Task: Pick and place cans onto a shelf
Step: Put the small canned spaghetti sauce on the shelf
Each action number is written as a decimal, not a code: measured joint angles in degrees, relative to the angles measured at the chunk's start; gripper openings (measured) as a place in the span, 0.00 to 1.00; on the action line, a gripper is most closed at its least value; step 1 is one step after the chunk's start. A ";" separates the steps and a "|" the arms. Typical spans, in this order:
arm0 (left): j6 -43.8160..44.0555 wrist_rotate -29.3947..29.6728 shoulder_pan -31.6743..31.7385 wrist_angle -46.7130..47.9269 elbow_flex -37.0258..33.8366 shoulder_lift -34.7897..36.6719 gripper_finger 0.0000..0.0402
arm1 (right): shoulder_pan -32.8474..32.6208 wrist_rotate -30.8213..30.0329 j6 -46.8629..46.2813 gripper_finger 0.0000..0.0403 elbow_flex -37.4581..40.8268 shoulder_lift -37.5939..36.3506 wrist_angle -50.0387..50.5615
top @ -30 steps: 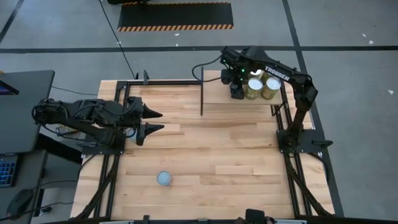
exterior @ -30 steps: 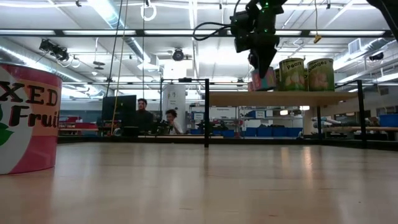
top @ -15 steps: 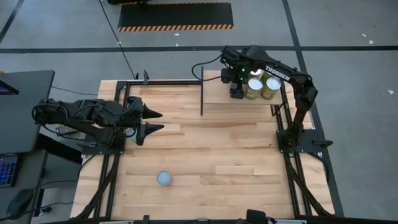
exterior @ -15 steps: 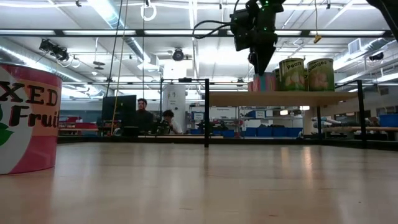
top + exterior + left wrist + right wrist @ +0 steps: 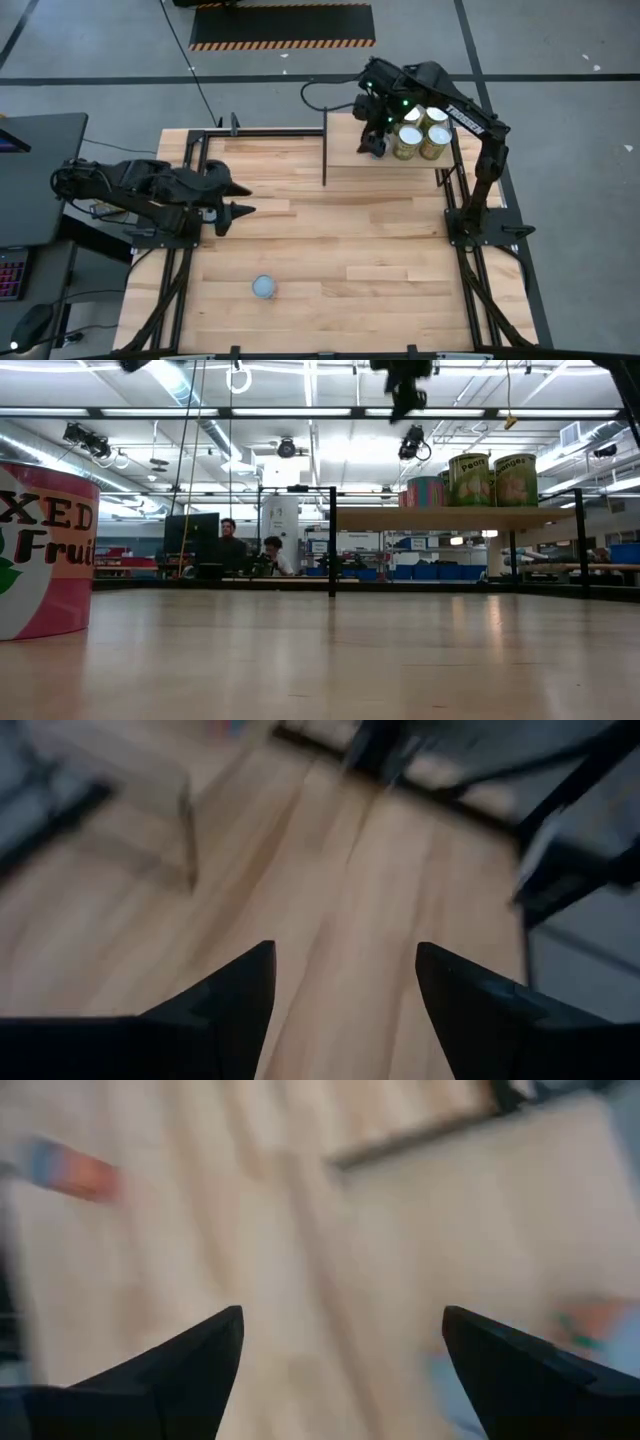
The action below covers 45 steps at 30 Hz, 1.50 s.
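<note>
- A can stands alone on the near part of the table, large at the low view's left edge.
- The left gripper hovers at the table's left side, fingers apart, empty.
- Cans stand on the far-right shelf.
- The right gripper hangs above the shelf, fingers spread, empty.

The right arm reaches from its base on the right toward the far side, its pincer raised, fingers spread wide with nothing between them. The left arm stretches in high from the left side, its pincer pointing inward, fingers apart and empty.
</note>
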<state>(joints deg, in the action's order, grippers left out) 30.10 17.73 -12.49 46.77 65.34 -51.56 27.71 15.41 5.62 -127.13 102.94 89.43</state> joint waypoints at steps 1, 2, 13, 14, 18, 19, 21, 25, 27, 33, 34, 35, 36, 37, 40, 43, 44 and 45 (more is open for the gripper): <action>2.35 -0.07 0.00 3.46 0.00 -0.03 0.62 | -1.74 1.01 -1.72 0.87 -1.41 0.00 -0.11; 5.02 -0.13 0.00 7.07 0.00 -0.08 0.62 | -3.89 1.05 -3.12 0.87 -2.64 0.00 -0.36; 27.06 -1.37 0.00 35.90 -1.46 -0.15 0.80 | -30.45 -7.18 -14.99 0.87 -5.47 -0.07 -9.38; 28.30 -1.32 0.00 36.15 -2.43 -0.15 0.84 | -32.37 -8.10 -15.96 0.87 -5.48 -0.07 -10.26; 33.69 -1.29 1.36 35.39 -8.77 -0.29 0.95 | -38.40 -11.50 -20.15 0.87 -5.47 -0.05 -12.83; 35.45 -1.27 2.10 35.25 -10.79 -0.49 0.96 | -39.54 -11.77 -21.03 0.87 -5.47 -0.06 -13.10; 37.78 -1.33 3.97 34.20 -14.75 -0.60 0.98 | -41.35 -12.55 -22.34 0.87 -5.47 -0.04 -13.60; 39.98 -0.65 7.99 31.89 -17.14 -1.59 0.98 | -43.18 -14.62 -22.62 0.87 -5.47 -0.04 -14.42; 41.45 -0.13 9.78 30.27 -17.06 -2.06 0.98 | -43.35 -15.48 -22.60 0.87 -5.47 -0.04 -14.80; 42.32 -4.99 15.53 29.62 -18.67 -4.96 0.98 | -42.09 -15.88 -21.85 0.87 -5.47 -0.01 -15.57; 41.27 -5.53 16.45 29.11 -18.62 -5.90 0.98 | -41.73 -15.87 -21.50 0.87 -5.47 -0.02 -15.90; 39.95 -6.10 17.52 28.39 -18.57 -6.87 0.98 | -41.36 -15.86 -21.04 0.87 -5.47 0.00 -16.13; 38.64 -6.84 18.56 28.14 -18.55 -7.77 0.98 | -41.06 -15.87 -20.66 0.87 -5.47 0.00 -16.38; 37.18 -7.77 19.62 28.13 -18.57 -8.84 0.98 | -40.68 -15.88 -20.57 0.87 -5.47 0.00 -16.84; 32.69 -9.90 23.22 28.65 -18.59 -11.85 0.98 | -39.87 -15.87 -20.52 0.87 -5.47 0.00 -17.40; 26.57 -13.60 27.35 28.82 -18.54 -13.93 0.98 | -39.59 -15.86 -20.48 0.87 -5.47 0.00 -17.45; 24.16 -15.03 28.83 28.65 -18.58 -14.46 0.98 | -39.57 -15.86 -20.48 0.87 -5.47 0.02 -17.45; 21.97 -16.27 30.30 28.53 -18.57 -14.95 0.98 | -39.57 -15.86 -20.48 0.87 -5.44 0.02 -17.48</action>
<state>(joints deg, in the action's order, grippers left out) 52.07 1.46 17.80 75.29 46.77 -66.51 -11.86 -0.45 -14.85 -132.57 102.96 71.95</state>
